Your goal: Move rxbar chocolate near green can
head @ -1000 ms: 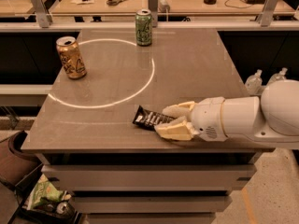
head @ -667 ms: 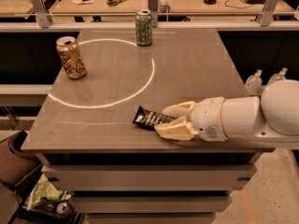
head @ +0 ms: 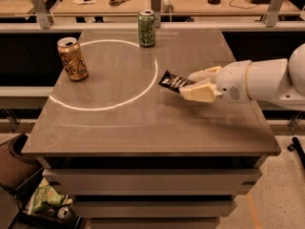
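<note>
Your white two-finger tool (head: 188, 84) is gripping the flat, dark glossy-wrapped rxbar chocolate (head: 172, 81) by its right end, over the grey desk (head: 143, 128), right of centre. The grasp looks done; the carry to the upright green can (head: 147, 28) at the far edge is remaining.

1 cam, high at table (head: 143, 123) front, looks down & across, mid-range; pincer (head: 187, 84) at frame right.

Cream gripper (head: 187, 84), right side of the grey tabletop (head: 143, 128), is clamping the black, pale-lettered rxbar chocolate (head: 172, 80). Pale markings are showing on the green can (head: 147, 28).
</note>
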Robot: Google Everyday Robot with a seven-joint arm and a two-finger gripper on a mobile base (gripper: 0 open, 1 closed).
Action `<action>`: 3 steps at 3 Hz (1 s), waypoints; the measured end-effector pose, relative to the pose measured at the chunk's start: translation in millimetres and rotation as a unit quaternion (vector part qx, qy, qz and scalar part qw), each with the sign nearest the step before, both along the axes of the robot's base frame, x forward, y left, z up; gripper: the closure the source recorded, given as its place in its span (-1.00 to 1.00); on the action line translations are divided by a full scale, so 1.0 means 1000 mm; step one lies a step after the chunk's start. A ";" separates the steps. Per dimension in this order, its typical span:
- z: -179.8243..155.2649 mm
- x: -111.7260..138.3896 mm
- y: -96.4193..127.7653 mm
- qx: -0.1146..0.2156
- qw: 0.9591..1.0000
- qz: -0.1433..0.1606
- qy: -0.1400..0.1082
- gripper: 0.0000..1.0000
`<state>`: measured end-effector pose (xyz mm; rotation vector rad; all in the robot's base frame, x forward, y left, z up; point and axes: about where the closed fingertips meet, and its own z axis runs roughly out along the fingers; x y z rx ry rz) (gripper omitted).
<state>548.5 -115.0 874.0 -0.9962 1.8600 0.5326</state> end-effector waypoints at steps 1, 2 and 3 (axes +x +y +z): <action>0.025 0.035 -0.023 -0.004 0.999 -0.031 -0.015 1.00; 0.043 0.068 -0.039 -0.023 0.996 -0.080 -0.021 1.00; 0.060 0.105 -0.048 -0.037 0.990 -0.131 -0.025 1.00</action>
